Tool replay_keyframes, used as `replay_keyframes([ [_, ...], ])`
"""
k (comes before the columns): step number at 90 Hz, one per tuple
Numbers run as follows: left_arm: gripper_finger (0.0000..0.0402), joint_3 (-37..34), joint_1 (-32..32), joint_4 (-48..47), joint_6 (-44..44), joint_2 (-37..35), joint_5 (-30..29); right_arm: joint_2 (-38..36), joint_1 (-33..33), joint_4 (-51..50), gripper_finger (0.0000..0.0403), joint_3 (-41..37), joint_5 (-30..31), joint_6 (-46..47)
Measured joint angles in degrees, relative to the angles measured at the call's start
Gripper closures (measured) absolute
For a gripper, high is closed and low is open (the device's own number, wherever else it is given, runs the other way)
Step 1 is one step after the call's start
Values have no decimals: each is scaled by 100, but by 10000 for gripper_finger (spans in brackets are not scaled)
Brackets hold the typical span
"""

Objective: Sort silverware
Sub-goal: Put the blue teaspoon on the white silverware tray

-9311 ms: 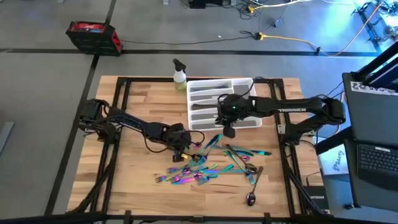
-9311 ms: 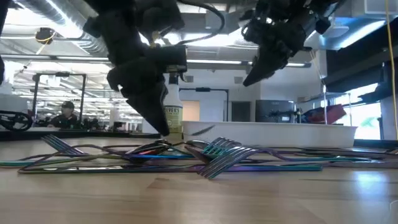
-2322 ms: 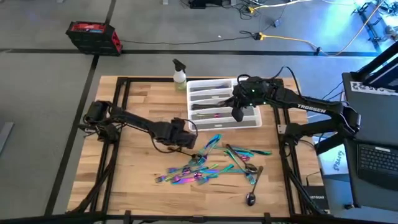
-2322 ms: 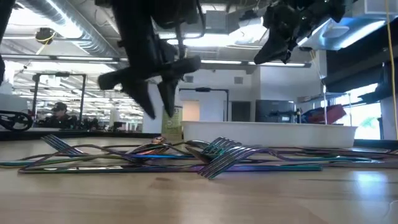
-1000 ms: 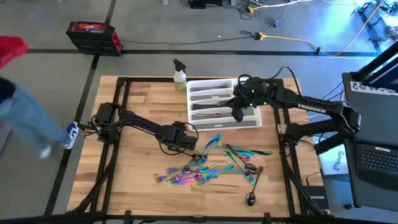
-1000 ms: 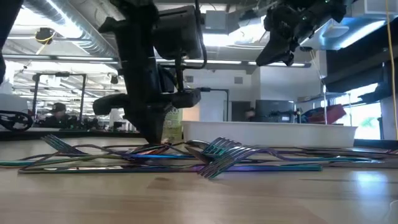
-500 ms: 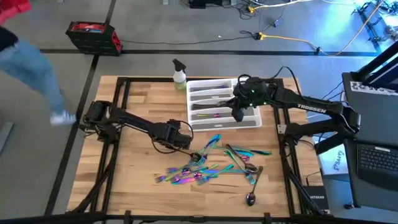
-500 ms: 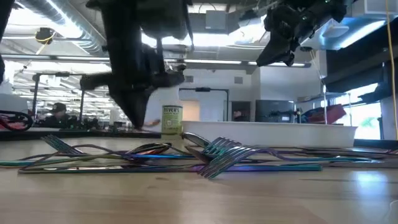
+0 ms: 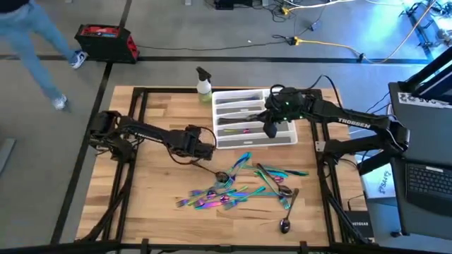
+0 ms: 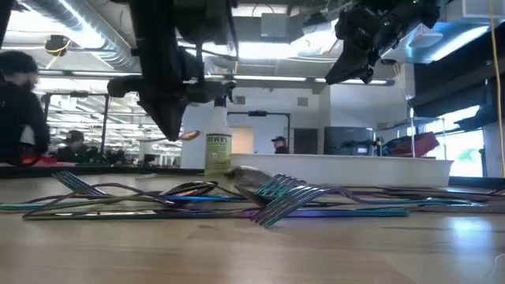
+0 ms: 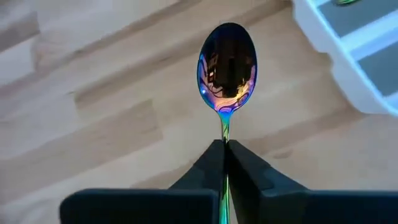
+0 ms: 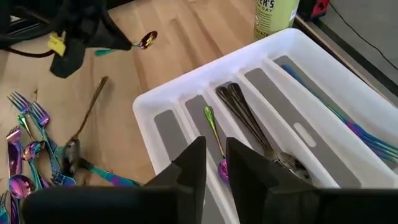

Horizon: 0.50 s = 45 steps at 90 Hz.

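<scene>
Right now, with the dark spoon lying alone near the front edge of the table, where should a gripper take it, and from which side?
Grip the dark spoon at the middle of its handle, coming straight down from above with the fingers across the handle. It lies flat on the table, its rounded bowl toward the front edge, and the handle's far end reaches the pile of silverware, so mid-handle is probably clearest.

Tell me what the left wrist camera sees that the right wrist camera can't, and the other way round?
Only the left wrist view shows the spoon's shiny bowl close up, its handle pinched in the left end effector.

Only the right wrist view shows most of the inside of the white tray, where silverware lies in the slots, the pile of forks on the table, and the spray bottle.

Both show the spoon, held above the wooden table, and part of the tray.
</scene>
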Motion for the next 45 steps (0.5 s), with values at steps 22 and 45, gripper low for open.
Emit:
replay_keyframes([
  [22,401,0,28,-160,109,0,-59,0,0,2,356,0,2,-20],
  [45,401,7,391,1903,3183,0,309,-24,-4,-80,356,28,7,-698],
])
